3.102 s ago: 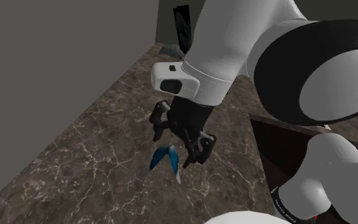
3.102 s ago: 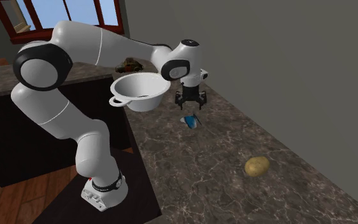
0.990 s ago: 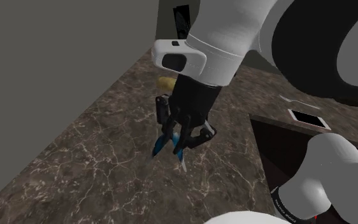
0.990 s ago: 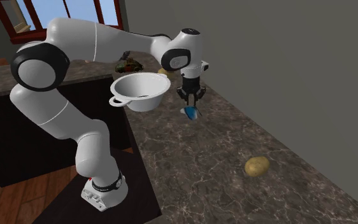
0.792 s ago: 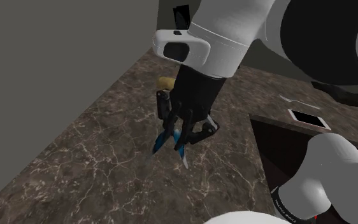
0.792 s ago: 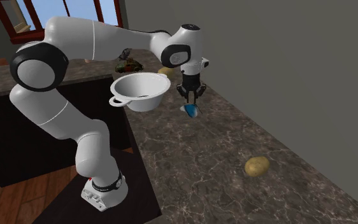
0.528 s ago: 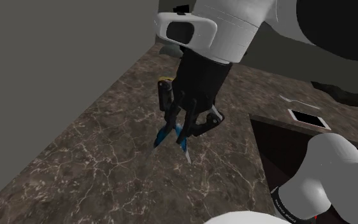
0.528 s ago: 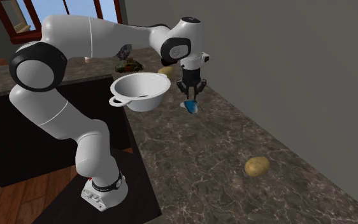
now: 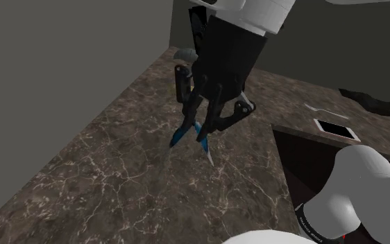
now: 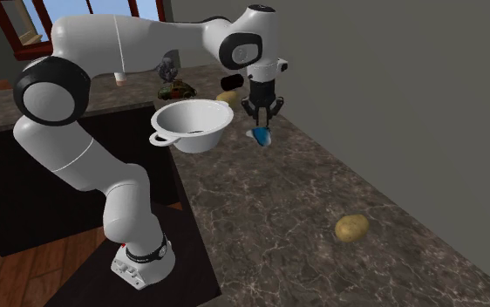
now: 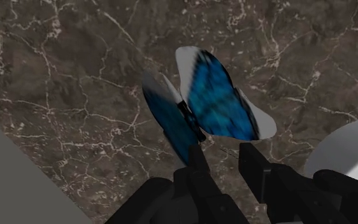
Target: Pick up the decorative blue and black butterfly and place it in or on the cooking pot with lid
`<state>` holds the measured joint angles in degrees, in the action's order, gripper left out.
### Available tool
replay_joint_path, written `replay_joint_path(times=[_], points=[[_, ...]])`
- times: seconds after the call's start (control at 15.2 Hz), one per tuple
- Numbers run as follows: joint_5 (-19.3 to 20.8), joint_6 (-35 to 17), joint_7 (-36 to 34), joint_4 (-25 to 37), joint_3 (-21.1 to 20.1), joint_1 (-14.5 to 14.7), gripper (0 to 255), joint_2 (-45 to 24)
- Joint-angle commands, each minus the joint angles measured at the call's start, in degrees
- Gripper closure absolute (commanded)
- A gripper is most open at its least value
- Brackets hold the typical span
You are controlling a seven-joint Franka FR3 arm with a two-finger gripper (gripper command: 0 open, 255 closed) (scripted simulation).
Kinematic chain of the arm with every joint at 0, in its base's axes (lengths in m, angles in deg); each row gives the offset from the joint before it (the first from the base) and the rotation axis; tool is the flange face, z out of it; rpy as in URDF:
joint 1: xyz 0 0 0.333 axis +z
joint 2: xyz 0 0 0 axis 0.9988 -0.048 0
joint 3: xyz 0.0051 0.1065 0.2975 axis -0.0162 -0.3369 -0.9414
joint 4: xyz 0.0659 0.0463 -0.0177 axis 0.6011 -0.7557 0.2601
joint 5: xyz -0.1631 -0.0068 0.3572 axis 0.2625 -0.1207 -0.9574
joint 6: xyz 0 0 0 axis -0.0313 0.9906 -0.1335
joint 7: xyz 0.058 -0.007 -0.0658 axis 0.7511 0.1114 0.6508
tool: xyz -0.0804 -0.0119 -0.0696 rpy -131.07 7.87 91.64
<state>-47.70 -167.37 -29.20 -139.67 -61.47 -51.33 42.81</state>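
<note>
The butterfly (image 10: 260, 135) is hanging clear of the counter (image 10: 304, 227), just beside the rim of the pot (image 10: 201, 139) on the second exterior view's right. The black jaws are standing close together and appear to be pinching it by the lower edge near its body, though the wrist view is leaving the contact partly hidden.

The white arm is arching over the pot from the second exterior view's left. A tan potato (image 10: 350, 228) is lying well apart on the counter toward that view's lower right. A second yellowish lump (image 10: 228, 97) is sitting behind the pot, and a small dark thing (image 10: 175, 88) is resting farther back, too small to tell. In the shoulder view a flat white-framed device with a dark screen (image 9: 334, 128) is lying off to the right.

The butterfly (image 11: 219, 95) is showing glossy blue wings with pale grey rounded margins, folded up into a V around a thin dark body. The pot is looking plain white, round and open-topped, with loop handles. The counter (image 11: 57, 76) is showing dark brown stone with pale veins, and a flat grey wall (image 9: 62, 55) is running along it.
</note>
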Motion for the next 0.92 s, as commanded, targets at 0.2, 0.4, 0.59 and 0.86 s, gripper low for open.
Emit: replay_joint_path(times=[0.2,0.4,0.59,0.86], points=[[0.32,3.95,-0.49,4.58,0.22,-0.14,255,-0.63],[0.49,6.21,-0.8,7.37,0.31,-0.21,255,-1.14],[0.66,8.48,-1.12,10.28,0.39,-0.27,255,-1.77],[0.15,10.39,-3.61,11.12,-1.05,0.55,255,-0.31]])
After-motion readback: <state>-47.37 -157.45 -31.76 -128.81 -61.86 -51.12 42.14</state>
